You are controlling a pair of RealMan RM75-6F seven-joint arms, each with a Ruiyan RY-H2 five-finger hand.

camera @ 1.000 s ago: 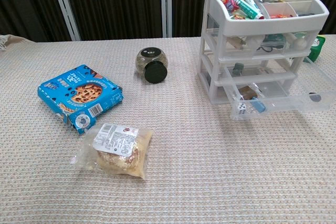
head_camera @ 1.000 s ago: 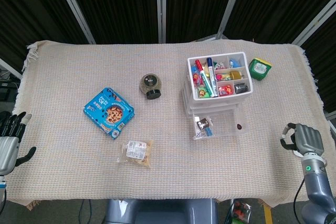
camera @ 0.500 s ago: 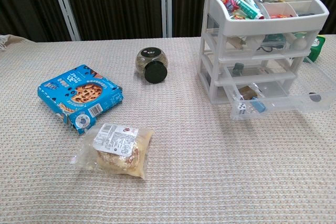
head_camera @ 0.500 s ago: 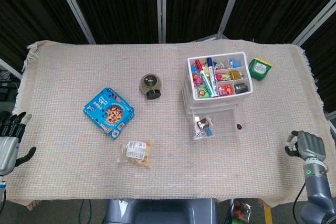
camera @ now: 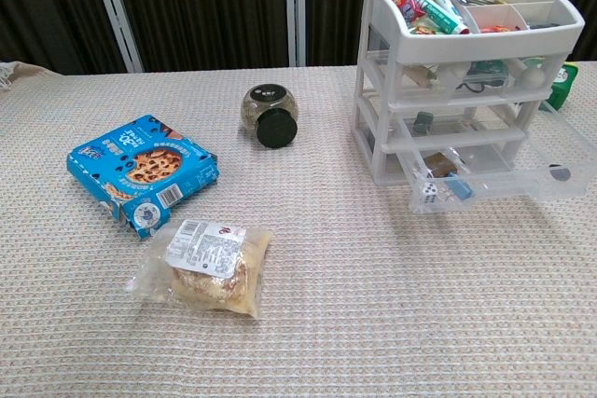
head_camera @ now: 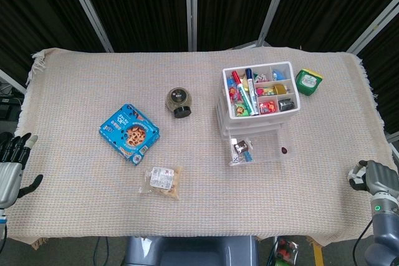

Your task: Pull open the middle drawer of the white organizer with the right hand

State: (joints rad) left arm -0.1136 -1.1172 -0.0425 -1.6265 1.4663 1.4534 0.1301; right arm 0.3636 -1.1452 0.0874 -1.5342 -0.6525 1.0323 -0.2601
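Clearance around the right hand: open cloth, one projecting drawer.
Right hand (head_camera: 376,177) sits at the table's near right edge. Up and to its left, bare cloth runs to the white organizer (head_camera: 257,111), whose pulled-out drawer (head_camera: 259,149) juts toward it. Green box (head_camera: 308,81) lies far beyond.

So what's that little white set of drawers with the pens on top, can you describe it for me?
The white organizer is a small plastic tower standing upright on the woven tablecloth, toward the right side. Its open top tray is split into compartments holding markers and small colourful items. Below sit clear, see-through drawers; the lowest one visible is pulled out toward the front, showing a die and other small bits. The drawers above it look closed. A green box sits just behind it. No hand touches it.
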